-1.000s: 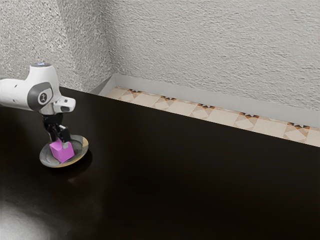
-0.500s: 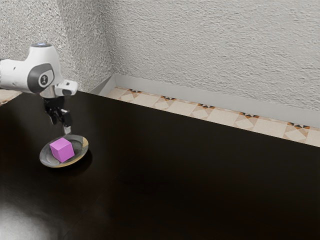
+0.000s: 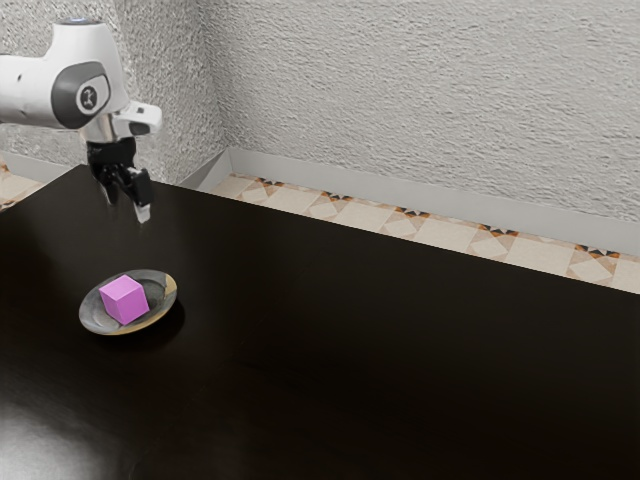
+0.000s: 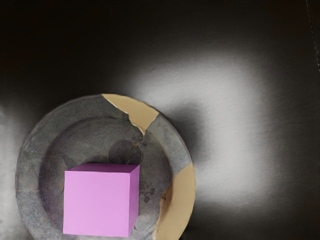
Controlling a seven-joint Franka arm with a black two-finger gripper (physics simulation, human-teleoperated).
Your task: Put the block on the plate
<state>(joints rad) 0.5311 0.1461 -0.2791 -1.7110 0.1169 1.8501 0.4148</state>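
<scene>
My black gripper (image 3: 127,208) hangs well above the plate, its two fingers apart with nothing between them. Below it, the pink-purple block (image 3: 124,300) rests inside the round grey plate (image 3: 160,314), touching neither finger. The wrist view looks down on the same block (image 4: 97,203), which sits flat within the grey plate (image 4: 37,145) with its tan patches at the rim.
The dark, glossy tabletop (image 3: 380,350) extends around the plate and far toward the exterior view's right. Behind its far edge are a tiled floor (image 3: 370,217) and a rough pale wall (image 3: 420,90).
My gripper has let go of the block and risen well above it. Block and plate have stayed where they were.
</scene>
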